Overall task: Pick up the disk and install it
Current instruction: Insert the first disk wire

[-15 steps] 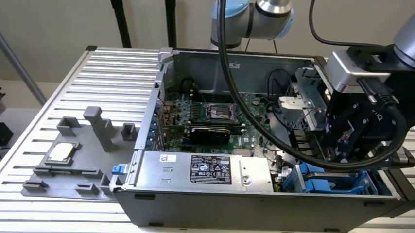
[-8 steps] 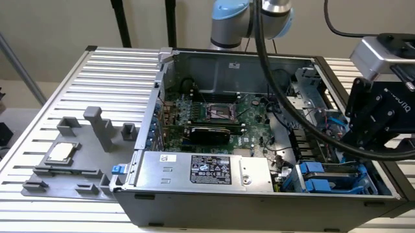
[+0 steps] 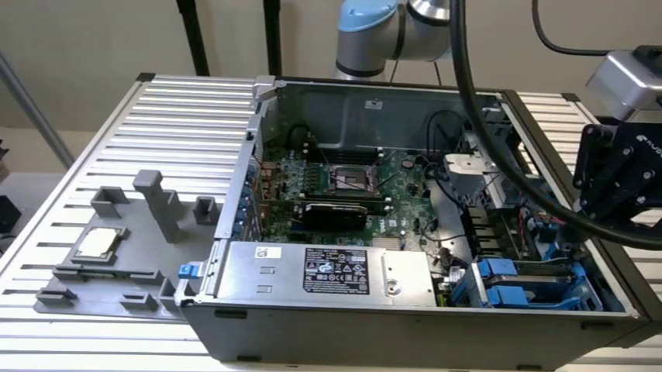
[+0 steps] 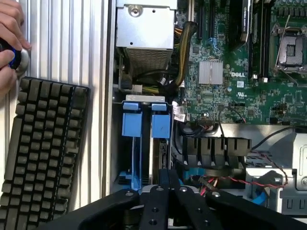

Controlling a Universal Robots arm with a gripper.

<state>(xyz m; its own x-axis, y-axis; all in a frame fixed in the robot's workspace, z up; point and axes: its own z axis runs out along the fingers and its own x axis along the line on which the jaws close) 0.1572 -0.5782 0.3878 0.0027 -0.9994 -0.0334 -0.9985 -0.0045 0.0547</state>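
The disk (image 4: 160, 152) stands on edge in the blue drive cage (image 3: 579, 288) at the open computer case's front corner, on the exterior view's right. Its blue carrier handle (image 4: 160, 123) sits level with a second blue handle (image 4: 131, 122) beside it. In the exterior view the disk (image 3: 532, 269) lies low inside the cage. My gripper (image 4: 168, 176) hangs above the cage with its black fingers (image 4: 175, 191) pressed together. Its tips line up over the disk's near end, and nothing shows between them. The arm's black wrist head (image 3: 621, 182) hovers over the case's right wall.
The case holds a green motherboard (image 3: 352, 182), a silver power supply (image 3: 321, 271) and loose cables. A grey fixture (image 3: 114, 256) with a small silver chip (image 3: 98, 242) sits on the slatted table. A black keyboard (image 4: 43, 153) lies beside the case, with a person's hand (image 4: 9, 28) near it.
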